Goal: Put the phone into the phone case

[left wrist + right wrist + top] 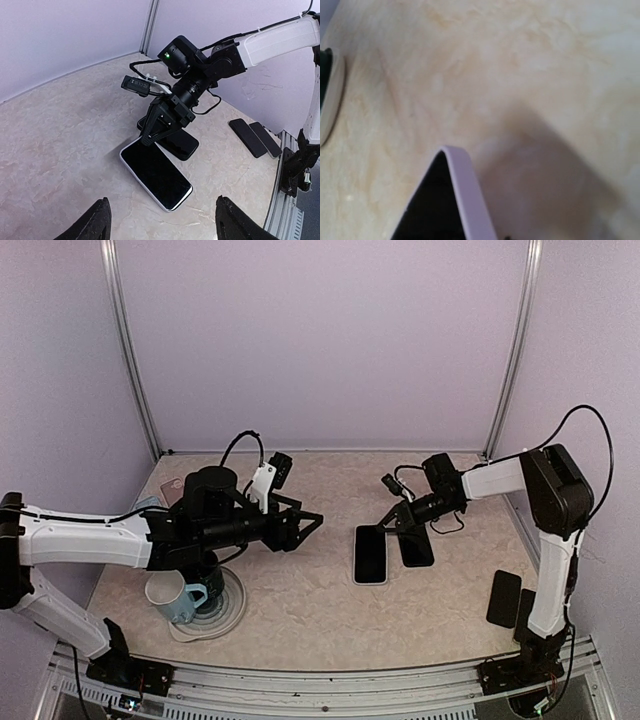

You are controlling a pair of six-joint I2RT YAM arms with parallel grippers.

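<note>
Two flat slabs side by side on the pale marbled bench (300,610), right of its middle: a pale-rimmed flat slab with a glossy black face (370,554) and, just beside it on the right, an all-black flat slab (416,545). Cannot tell phone from case for certain; taken together as the task's pair. Long axes close to parallel, running from the near edge toward the far wall. Right tool (398,523) down low at their far short ends, about over the gap between them; nearly closed, with no fingers in its own wrist view, only a pale-edged black corner close to the lens. Left tool (308,530) spread wide and empty, aimed at the pair from the left, apart from the rimmed slab's long side. Nearer by far: the right arm. Judged best to work lengthwise from that far end; from the left, only a brace across the width, against the rimmed slab's long edge.
</note>
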